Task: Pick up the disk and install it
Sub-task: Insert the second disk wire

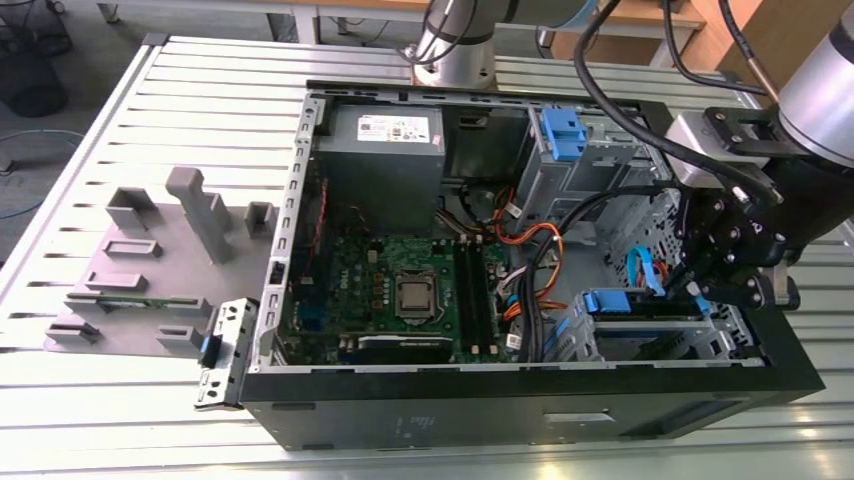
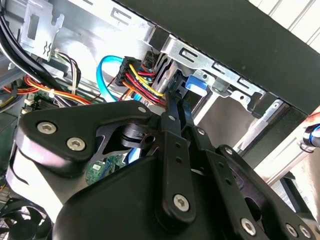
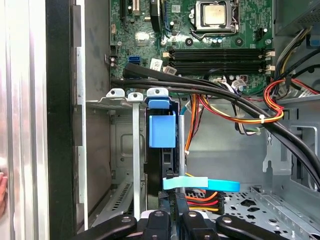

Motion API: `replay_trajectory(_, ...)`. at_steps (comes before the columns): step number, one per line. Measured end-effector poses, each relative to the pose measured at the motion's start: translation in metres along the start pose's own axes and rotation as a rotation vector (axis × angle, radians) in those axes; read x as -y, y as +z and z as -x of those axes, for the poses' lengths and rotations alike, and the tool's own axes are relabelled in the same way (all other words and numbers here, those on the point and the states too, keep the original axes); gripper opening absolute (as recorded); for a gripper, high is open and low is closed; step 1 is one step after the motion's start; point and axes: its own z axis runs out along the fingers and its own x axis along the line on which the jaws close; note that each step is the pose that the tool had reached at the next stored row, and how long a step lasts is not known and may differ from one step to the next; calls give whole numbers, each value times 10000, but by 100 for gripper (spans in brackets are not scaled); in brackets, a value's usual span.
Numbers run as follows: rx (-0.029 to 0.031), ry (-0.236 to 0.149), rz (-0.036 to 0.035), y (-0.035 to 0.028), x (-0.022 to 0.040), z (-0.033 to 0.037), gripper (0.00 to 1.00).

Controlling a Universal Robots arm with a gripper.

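Black pincer (image 3: 172, 220) closed edgewise on disk (image 3: 165, 165) with blue rail, disk upright inside metal drive cage (image 3: 125, 145) at open computer case (image 1: 534, 400) corner, motherboard (image 1: 400, 290) beyond, case lying on slatted desk (image 1: 134, 420).

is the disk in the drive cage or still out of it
In. The disk stands on edge inside the drive cage, its blue rail at the cage's mouth, with the gripper at its rear edge.

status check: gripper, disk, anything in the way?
Gripper down at the drive cage, fingers closed. Disk seated on edge in its bay. Orange-red cables beside it.
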Motion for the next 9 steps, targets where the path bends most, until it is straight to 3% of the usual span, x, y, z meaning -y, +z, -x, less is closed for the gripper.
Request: replay_trajectory(9, 1, 0, 0, 14, 0, 0, 16)
